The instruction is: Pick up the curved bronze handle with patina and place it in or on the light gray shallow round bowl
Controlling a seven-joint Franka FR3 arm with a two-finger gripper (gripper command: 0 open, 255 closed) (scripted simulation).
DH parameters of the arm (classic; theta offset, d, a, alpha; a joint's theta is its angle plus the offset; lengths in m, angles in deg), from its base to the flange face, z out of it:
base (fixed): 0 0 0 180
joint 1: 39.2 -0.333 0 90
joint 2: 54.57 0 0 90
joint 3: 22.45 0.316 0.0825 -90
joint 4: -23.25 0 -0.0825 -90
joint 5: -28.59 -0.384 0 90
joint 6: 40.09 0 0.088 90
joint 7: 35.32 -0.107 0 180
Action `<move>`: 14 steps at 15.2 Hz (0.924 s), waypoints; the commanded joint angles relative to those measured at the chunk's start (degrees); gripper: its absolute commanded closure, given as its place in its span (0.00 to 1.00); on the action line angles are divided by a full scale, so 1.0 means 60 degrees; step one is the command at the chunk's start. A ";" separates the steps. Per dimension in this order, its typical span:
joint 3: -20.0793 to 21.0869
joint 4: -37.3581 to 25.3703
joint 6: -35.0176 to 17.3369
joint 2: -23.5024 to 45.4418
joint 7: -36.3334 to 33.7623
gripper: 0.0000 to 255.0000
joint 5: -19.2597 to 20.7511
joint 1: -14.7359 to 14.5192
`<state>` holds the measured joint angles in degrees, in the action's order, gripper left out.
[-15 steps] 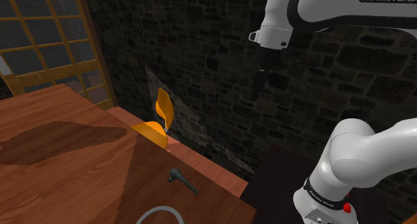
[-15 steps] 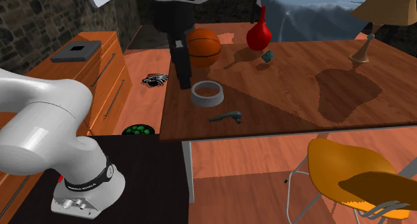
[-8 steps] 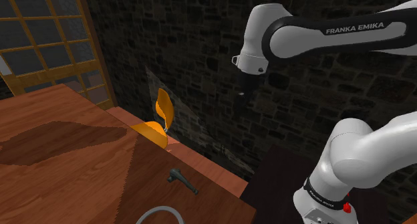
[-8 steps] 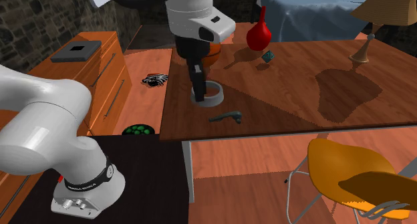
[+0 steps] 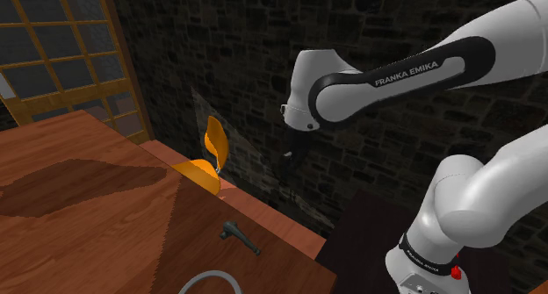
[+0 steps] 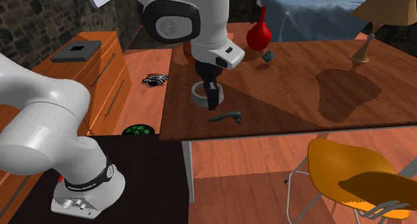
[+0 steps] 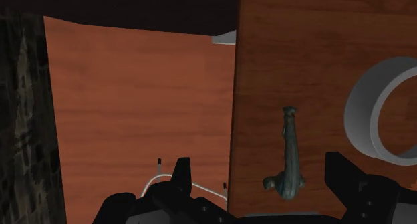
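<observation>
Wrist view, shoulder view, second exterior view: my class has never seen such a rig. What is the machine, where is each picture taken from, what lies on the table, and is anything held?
The machine is a white robot arm ending in a black two-finger gripper. The shoulder view looks from beside its stand, the second exterior view from elsewhere, the wrist view along the gripper. On the wooden table lie, among other things, a dark greenish handle and a grey round bowl. The fingers stand apart above the table; nothing is held.

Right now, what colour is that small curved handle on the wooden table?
The small curved handle is dull blue-green; the wrist view shows it best.
</observation>
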<state>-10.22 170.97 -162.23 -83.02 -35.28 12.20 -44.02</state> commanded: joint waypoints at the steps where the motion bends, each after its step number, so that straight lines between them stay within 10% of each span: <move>1: 0.0273 -0.0012 -0.0711 0.0670 -0.0224 0.00 -0.0175 -0.0096; 14: 0.1375 -0.1558 -0.4403 0.5720 -0.1931 0.00 0.0226 -0.0492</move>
<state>-2.16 162.97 -187.11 -51.45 -45.76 12.73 -46.71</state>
